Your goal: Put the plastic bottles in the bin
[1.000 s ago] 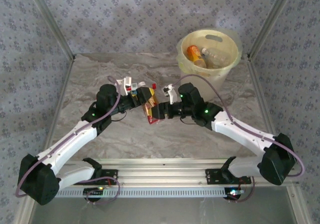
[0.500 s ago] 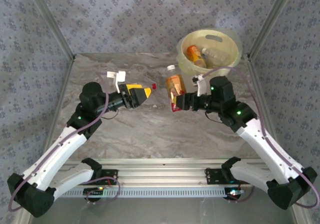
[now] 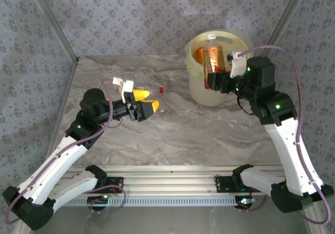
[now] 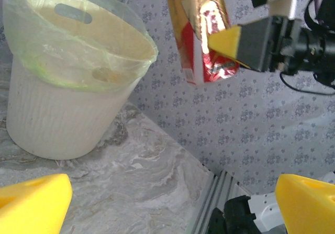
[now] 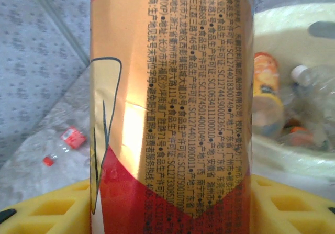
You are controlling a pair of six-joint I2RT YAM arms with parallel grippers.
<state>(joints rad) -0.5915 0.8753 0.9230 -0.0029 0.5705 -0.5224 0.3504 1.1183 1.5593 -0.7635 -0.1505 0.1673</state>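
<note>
My right gripper (image 3: 212,78) is shut on an orange-and-red labelled plastic bottle (image 3: 213,58), held upright over the near rim of the cream-yellow bin (image 3: 217,90). In the right wrist view the bottle (image 5: 172,113) stands between the yellow pads (image 5: 42,210), with the bin (image 5: 293,30) behind it holding an orange bottle (image 5: 267,92) and a clear one (image 5: 314,82). My left gripper (image 3: 148,101) is open with nothing in it, high over the table's left middle. A small clear bottle (image 3: 158,90) with a red label and cap lies on the table just beyond it.
From the left wrist, the bagged bin (image 4: 57,124) stands at the left with the held bottle (image 4: 201,35) above and right of it. Patterned walls close in the marble table (image 3: 157,134); an aluminium rail runs along the near edge.
My right arm has swung the bottle from mid-table up and right to over the bin. My left gripper, open, has stayed near the table's left middle.
</note>
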